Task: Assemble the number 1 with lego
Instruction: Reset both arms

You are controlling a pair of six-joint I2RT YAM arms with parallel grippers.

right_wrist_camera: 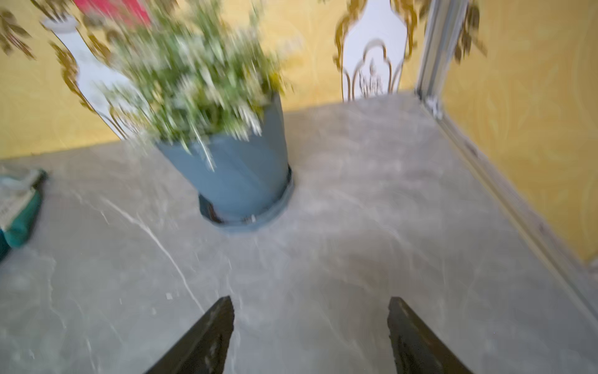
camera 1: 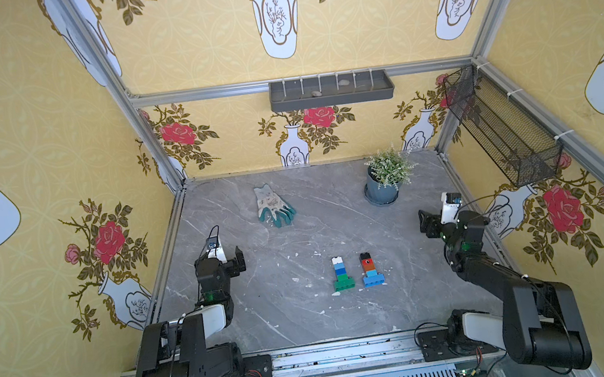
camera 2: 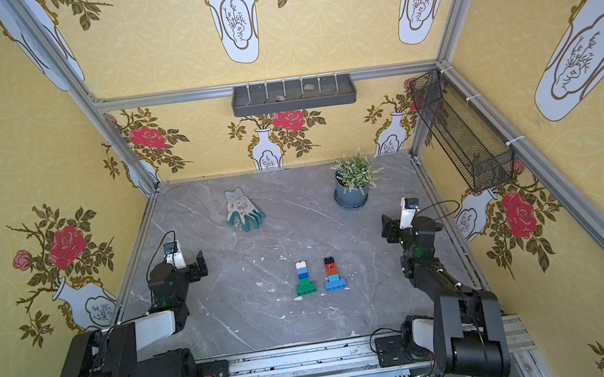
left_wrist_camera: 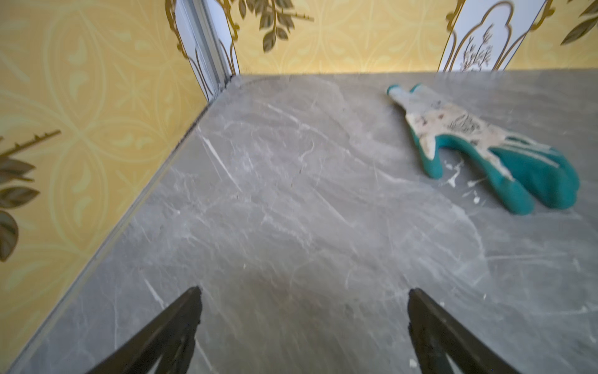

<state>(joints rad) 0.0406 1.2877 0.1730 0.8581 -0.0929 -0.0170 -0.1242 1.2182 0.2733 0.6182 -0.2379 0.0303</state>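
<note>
Two lego stacks lie flat near the middle of the grey table (camera 1: 288, 316), side by side, and show in both top views. One lego stack (camera 1: 342, 273) (camera 2: 305, 279) runs white, light blue, blue and green down to a long green brick. The other lego stack (camera 1: 371, 269) (camera 2: 333, 275) runs black, red and light blue down to a long blue brick. My left gripper (camera 1: 228, 257) (left_wrist_camera: 302, 291) hovers open and empty at the table's left side, well away from them. My right gripper (camera 1: 438, 219) (right_wrist_camera: 310, 301) is open and empty at the right side, facing the back wall.
A white and teal glove (camera 1: 273, 206) (left_wrist_camera: 485, 145) lies at the back left. A potted plant (camera 1: 384, 183) (right_wrist_camera: 233, 181) stands at the back right, ahead of my right gripper. A grey tray (camera 1: 331, 90) and a mesh basket (camera 1: 500, 126) hang on the walls.
</note>
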